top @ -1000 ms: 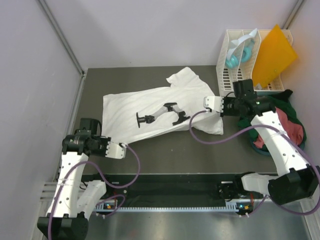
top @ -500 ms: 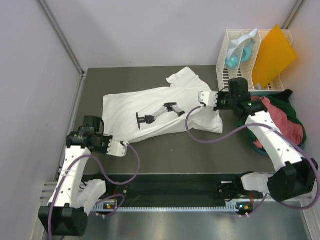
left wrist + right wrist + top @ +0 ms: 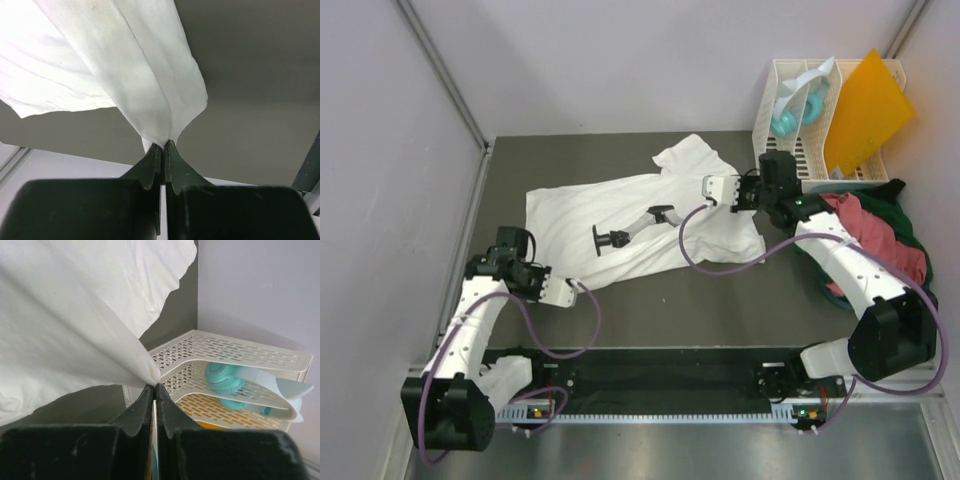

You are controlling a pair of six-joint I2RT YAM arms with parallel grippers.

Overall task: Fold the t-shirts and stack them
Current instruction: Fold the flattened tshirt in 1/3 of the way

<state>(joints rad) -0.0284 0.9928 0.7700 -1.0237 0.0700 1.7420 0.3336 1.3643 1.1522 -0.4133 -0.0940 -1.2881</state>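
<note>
The large white t-shirt [image 3: 620, 215] with a black print lies spread on the dark table. My left gripper [image 3: 572, 288] is shut on its near left corner; the left wrist view shows the jaws [image 3: 163, 145] pinching a fold of white cloth [image 3: 150, 75]. My right gripper [image 3: 706, 189] is shut on the shirt's right edge near the sleeve; the right wrist view shows the jaws [image 3: 154, 386] closed on a lifted point of white cloth [image 3: 75, 330]. The salmon-red t-shirt [image 3: 880, 235] and the dark green t-shirt [image 3: 910, 235] lie bunched at the right edge.
A white slatted rack [image 3: 790, 150] stands at the back right with teal headphones [image 3: 787, 122] and a stiff orange sheet [image 3: 865, 105] in it. The rack [image 3: 225, 347] and headphones [image 3: 227, 377] are close behind my right gripper. Grey walls enclose the table.
My right gripper has moved left and towards the back, drawing the shirt's right edge over with it. My left gripper has shifted slightly right, still holding the corner.
</note>
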